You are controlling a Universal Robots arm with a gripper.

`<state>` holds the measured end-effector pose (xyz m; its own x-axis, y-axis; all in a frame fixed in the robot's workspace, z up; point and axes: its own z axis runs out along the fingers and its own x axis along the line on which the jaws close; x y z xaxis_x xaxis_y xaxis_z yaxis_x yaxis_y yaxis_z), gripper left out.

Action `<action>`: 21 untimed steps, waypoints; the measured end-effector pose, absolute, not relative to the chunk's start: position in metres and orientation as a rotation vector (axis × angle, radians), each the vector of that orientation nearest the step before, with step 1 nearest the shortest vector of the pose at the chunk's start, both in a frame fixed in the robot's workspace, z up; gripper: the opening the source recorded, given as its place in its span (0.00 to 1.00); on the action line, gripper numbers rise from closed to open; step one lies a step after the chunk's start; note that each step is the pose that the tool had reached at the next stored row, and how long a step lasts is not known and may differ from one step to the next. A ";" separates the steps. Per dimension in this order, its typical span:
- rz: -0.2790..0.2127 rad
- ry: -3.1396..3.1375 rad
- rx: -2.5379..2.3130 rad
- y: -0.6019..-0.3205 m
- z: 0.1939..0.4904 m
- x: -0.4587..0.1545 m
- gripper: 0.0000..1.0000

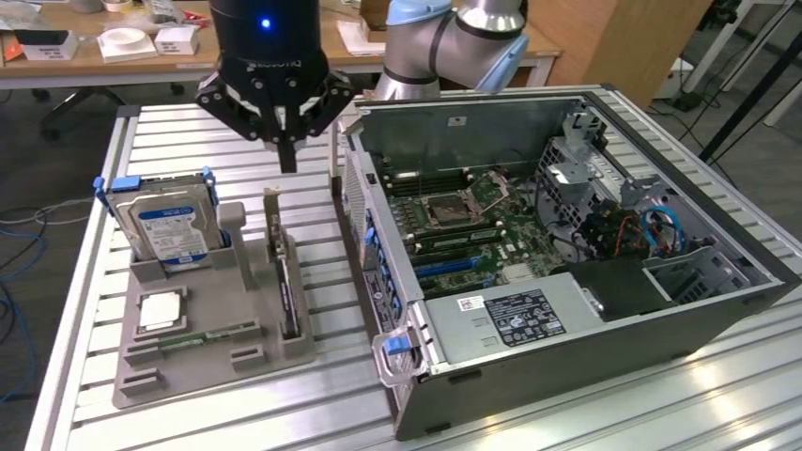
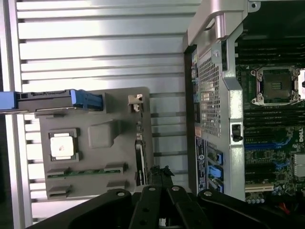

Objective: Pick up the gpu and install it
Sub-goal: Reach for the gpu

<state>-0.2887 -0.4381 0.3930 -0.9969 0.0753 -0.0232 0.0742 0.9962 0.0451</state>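
The gripper [image 1: 288, 162] has pale lettering on its black body, too small to read. The hard drive [image 1: 169, 230] carries a blue-and-white label and the power supply [image 1: 457, 334] in the open computer case [image 1: 602, 366] a black sticker, both illegible. The fingers are pinched together on nothing. The gpu [image 1: 285, 282] stands on edge in the grey holder [image 1: 188, 371], below the fingertips and apart from them, between the hard drive and the case

- hard drive [image 1: 169, 225], blue-white label, upright in grey holder tray [image 1: 188, 366]
- CPU chip [image 1: 160, 310] flat in tray pocket, green memory stick [image 1: 188, 340] just beside it
- open PC case [image 1: 501, 127] on slatted table [image 1: 626, 413], motherboard [image 1: 464, 225] and power supply [image 1: 514, 319] inside
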 end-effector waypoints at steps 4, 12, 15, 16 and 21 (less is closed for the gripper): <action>0.069 3.114 0.117 -0.444 0.393 -0.293 0.11; 0.069 3.114 0.117 -0.453 0.393 -0.302 0.11; 0.069 3.114 0.117 -0.454 0.393 -0.305 0.11; 0.069 3.114 0.117 -0.455 0.393 -0.306 0.11; 0.069 3.114 0.117 -0.455 0.393 -0.313 0.11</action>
<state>-0.3133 -0.4549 0.3929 -0.9969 0.0753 -0.0234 0.0742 0.9962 0.0451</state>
